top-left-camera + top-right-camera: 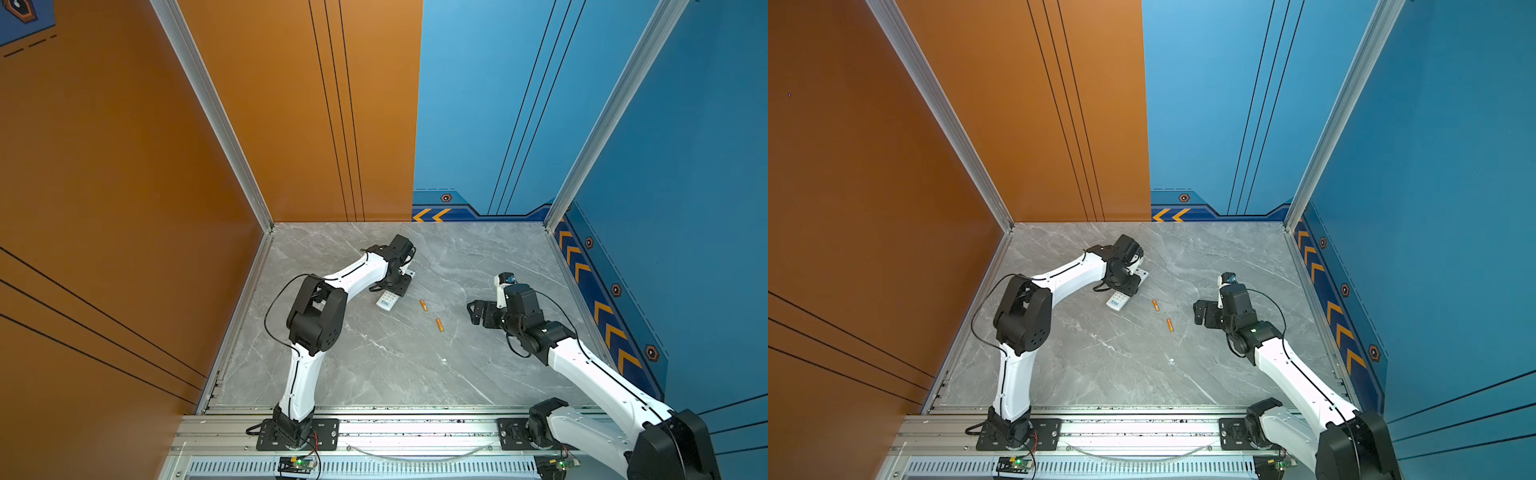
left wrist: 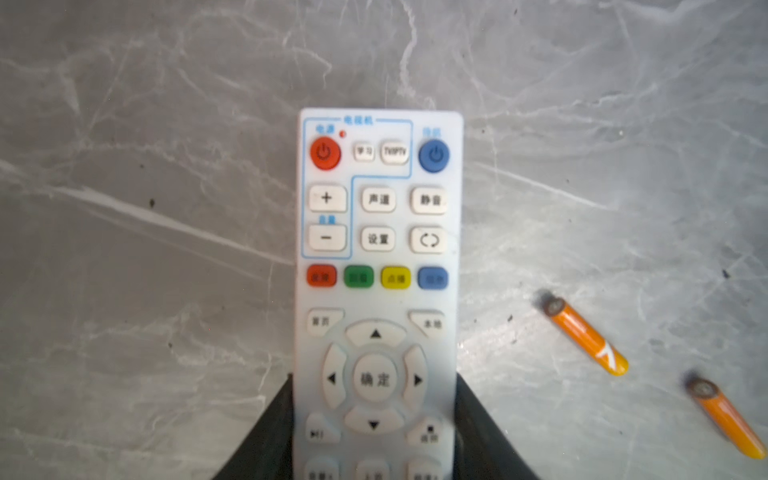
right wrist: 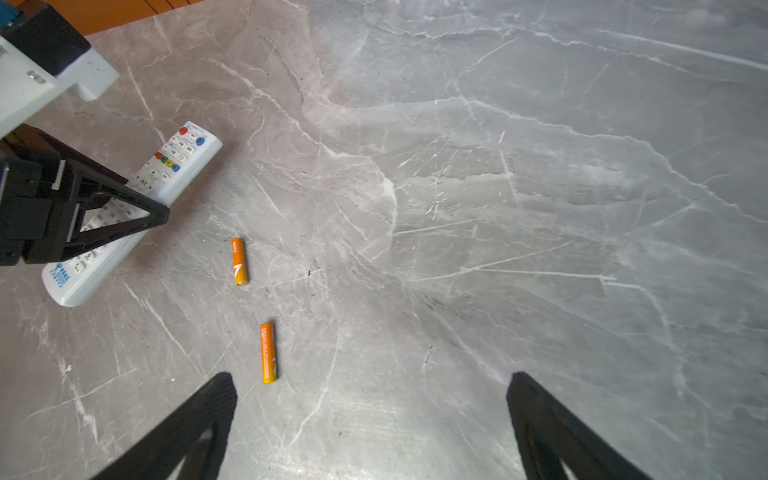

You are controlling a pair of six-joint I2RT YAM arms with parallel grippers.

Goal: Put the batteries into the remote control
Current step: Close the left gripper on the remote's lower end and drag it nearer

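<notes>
I had the left gripper (image 2: 374, 419) set across the remote control (image 2: 377, 266), one finger (image 3: 124, 216) against each long side near the middle of its length, so the jaws were clamped on the white body. The remote was held button-side up just above the grey marble-patterned tabletop (image 1: 374, 365); in a top view its logo end (image 1: 385, 306) stuck out from under the gripper toward the front, and the end with the coloured buttons pointed toward the back wall.

Both orange AAA batteries sat loose on the table, apart from each other and to the right of the remote: the nearer battery (image 3: 239, 261) just beside it, the farther battery (image 3: 268, 352) closer to the right gripper (image 3: 370, 415). That gripper hovered with its jaws wide apart and nothing between them, its fingers well above the table just short of the farther battery.

I judged the task barely started: the remote was being secured, and no battery was loaded. With the buttons facing up, the battery bay had to be underneath, so the next move called for turning the remote over, back up, and then getting the cover off. I could not see that cover from any view. Only after that would the right arm have a slot to feed.
</notes>
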